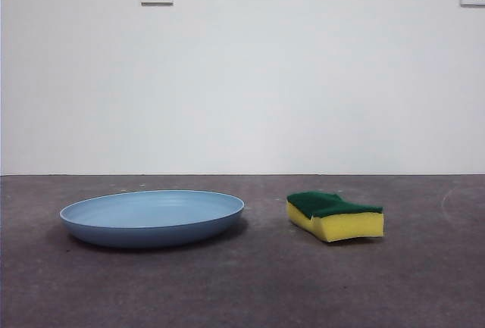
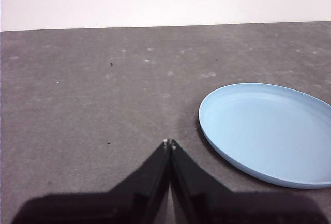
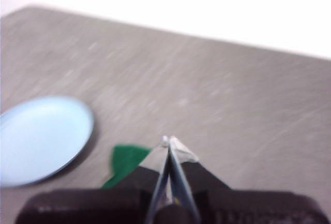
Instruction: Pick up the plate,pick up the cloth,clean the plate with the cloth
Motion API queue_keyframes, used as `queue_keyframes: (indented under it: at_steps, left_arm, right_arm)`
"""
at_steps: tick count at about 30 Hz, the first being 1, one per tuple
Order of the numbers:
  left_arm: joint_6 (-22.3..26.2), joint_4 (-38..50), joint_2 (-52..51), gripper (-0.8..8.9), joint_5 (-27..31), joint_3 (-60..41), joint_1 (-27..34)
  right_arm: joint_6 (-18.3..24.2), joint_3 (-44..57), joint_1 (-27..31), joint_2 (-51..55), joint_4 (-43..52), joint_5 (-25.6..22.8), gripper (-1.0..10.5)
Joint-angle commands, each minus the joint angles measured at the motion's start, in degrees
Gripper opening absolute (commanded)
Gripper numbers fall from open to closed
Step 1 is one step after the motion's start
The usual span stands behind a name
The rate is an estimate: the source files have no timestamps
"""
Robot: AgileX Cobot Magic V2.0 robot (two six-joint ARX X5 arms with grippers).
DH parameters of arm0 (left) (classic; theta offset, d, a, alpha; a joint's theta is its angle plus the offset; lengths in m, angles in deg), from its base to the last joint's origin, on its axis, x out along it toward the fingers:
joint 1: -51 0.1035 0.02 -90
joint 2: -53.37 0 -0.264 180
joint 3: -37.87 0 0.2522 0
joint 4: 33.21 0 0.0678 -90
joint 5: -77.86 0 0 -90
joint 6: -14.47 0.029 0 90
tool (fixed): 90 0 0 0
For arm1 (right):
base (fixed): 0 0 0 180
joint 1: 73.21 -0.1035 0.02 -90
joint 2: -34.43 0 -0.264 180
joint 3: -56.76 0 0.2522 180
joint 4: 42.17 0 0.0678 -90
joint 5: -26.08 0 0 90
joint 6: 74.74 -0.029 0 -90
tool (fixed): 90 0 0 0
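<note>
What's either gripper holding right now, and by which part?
Nothing. The left gripper and right gripper are both shut on air. The plate and sponge lie untouched on the table.

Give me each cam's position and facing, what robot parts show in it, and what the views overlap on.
Front: low, near table height, level across the table toward the wall; plate and sponge apart; no robot parts.
Left wrist: on the left arm, angled down; left gripper shut, plate beside it.
Right wrist: on the right arm, blurred; right gripper shut, sponge's green layer partly hidden behind it, plate beyond.
Shared: all three show the plate; front and right wrist share the sponge.
</note>
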State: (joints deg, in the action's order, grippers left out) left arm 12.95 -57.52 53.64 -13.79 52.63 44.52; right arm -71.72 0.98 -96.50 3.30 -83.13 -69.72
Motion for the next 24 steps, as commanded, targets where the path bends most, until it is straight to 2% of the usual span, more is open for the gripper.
queue_keyframes:
  at_steps: [1,4,8,12,20,24]
  left_arm:
    - [-0.4,0.0,-0.2,-0.02,0.0,-0.8,0.2]
    - [-0.4,0.0,-0.2,-0.02,0.0,-0.8,0.2]
    - [-0.4,0.0,-0.2,-0.02,0.0,-0.8,0.2]
    - [-0.4,0.0,-0.2,-0.02,0.0,-0.8,0.2]
    - [-0.4,0.0,-0.2,-0.02,0.0,-0.8,0.2]
    - [-0.4,0.0,-0.2,-0.02,0.0,-0.8,0.2]
  right_arm:
    - [1.1,3.9,4.8,4.4,0.4,-0.1,0.0]
    - [0.9,9.8,9.6,10.3,4.0,1.0,0.0]
    - [0.8,20.4,14.2,18.4,12.6,7.0,0.0]
    - [-2.4,29.5,17.0,24.3,18.4,11.9,0.0]
    - [-8.3,38.9,17.4,31.1,18.6,11.9,0.0]
    - [-9.9,40.8,17.4,31.1,18.1,11.9,0.0]
